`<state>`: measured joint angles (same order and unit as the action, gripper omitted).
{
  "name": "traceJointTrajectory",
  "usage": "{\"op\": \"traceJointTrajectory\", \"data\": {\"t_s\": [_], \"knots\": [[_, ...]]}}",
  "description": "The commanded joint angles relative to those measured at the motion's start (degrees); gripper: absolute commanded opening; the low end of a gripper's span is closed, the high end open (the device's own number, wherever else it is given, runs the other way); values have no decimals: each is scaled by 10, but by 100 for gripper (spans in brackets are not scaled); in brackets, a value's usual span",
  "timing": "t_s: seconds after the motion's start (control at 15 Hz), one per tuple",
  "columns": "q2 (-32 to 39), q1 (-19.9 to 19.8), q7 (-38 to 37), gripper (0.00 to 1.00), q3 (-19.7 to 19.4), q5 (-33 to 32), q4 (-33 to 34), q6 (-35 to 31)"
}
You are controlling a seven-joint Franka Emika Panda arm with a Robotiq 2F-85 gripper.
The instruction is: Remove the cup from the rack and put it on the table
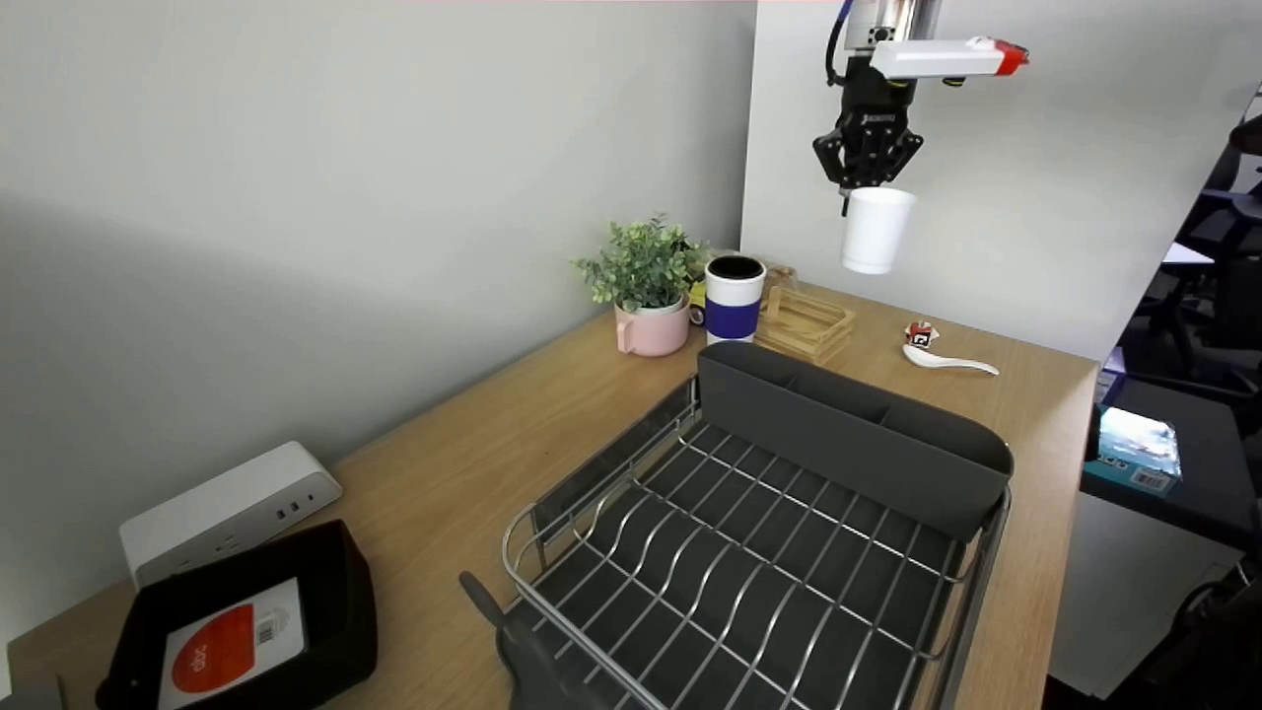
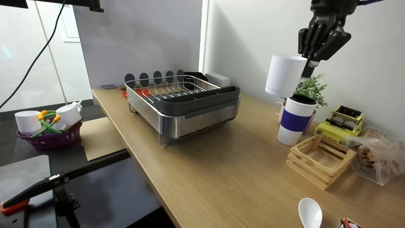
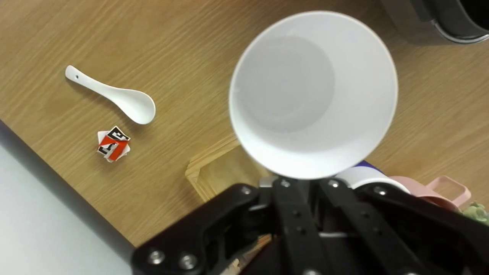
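Note:
The white cup [image 1: 877,232] hangs in the air above the far end of the table, away from the rack. It is roughly upright with a slight tilt, and it also shows in an exterior view [image 2: 284,76]. In the wrist view I look into the empty cup [image 3: 313,72]. My gripper [image 2: 307,70] is shut at the cup's side; the handle is hidden behind the fingers and cup. The dark grey wire rack [image 2: 202,122] stands on the wooden table [image 2: 221,177], and its corner shows in the wrist view [image 3: 416,23].
A blue-banded tumbler [image 2: 295,118], a wooden crate [image 2: 321,161] and a pink plant pot [image 1: 653,330] stand near the cup. A white spoon [image 3: 110,93] and a small red-and-white item [image 3: 114,144] lie on the table. A black tray [image 1: 345,611] stands beside the rack.

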<state>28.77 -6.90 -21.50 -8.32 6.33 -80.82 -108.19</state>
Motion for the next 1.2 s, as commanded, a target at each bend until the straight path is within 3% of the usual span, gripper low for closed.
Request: {"op": "traceJointTrajectory", "data": {"t_s": [0.0,0.07,0.13,1.13], "knots": [[0,-1,0,9,1,0,2,2],[0,-1,0,9,1,0,2,2],[-2,1,-4,2,0,-2,1,1],[122,-9,-26,2,-17,-10,89,55]]}}
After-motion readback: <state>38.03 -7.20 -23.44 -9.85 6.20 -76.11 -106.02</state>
